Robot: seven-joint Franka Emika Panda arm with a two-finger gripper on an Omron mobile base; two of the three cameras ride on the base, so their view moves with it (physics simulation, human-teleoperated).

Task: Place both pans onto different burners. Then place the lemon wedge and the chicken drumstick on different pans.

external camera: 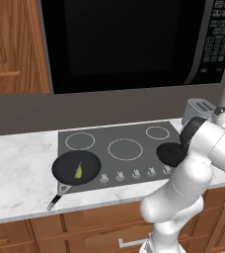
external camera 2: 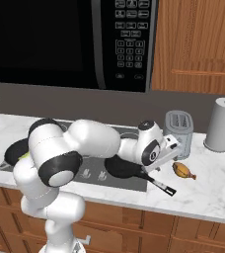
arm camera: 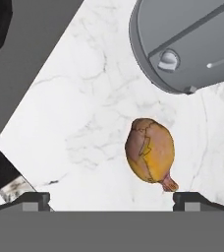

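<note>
Chicken drumstick (arm camera: 150, 151) looks small, light and a bit slippery, so with your gripper (arm camera: 111, 199) jaws wide apart, pinch its fat middle.

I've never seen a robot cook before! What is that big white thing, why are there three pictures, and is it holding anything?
The white thing is a robot arm in a pretend kitchen. Two pictures come from cameras behind it, one on its left and one on its right. The third camera sits on its hand, looking down past the end effector, which is open and holds nothing.

On the dark cooktop sit two black pans. The left pan has a lemon wedge in it. The right pan looks empty. On the marble counter beside that pan lies a chicken drumstick, near a toaster and a paper towel roll. The hand is over the drumstick.
</note>
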